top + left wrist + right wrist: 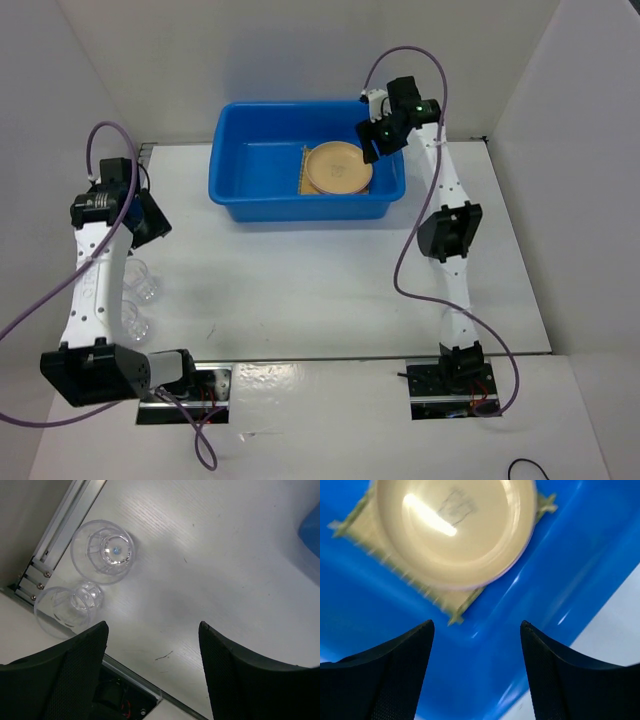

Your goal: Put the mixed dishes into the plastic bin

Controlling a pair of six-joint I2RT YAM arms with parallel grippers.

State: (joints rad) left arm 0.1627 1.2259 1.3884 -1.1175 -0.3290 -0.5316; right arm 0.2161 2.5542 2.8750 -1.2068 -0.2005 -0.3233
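Observation:
The blue plastic bin (240, 170) stands at the back middle of the table. In it the tan-orange plate (338, 167) lies on the yellow bamboo mat (303, 172). In the right wrist view the plate (455, 525) covers most of the mat (455, 602), and a thin pinkish edge (517, 562) shows under its rim; the pink plate is otherwise hidden. My right gripper (378, 140) hangs open and empty over the bin's right end (477, 625). Two clear cups (102, 551) (69, 610) stand at the table's left edge. My left gripper (152, 630) is open and empty above the table beside them.
An aluminium rail (55, 545) runs along the table's left edge beside the cups. White enclosure walls stand on the left, back and right. The bin's corner (311, 530) shows in the left wrist view. The right arm's elbow (450, 232) stands beside the bin's right front corner.

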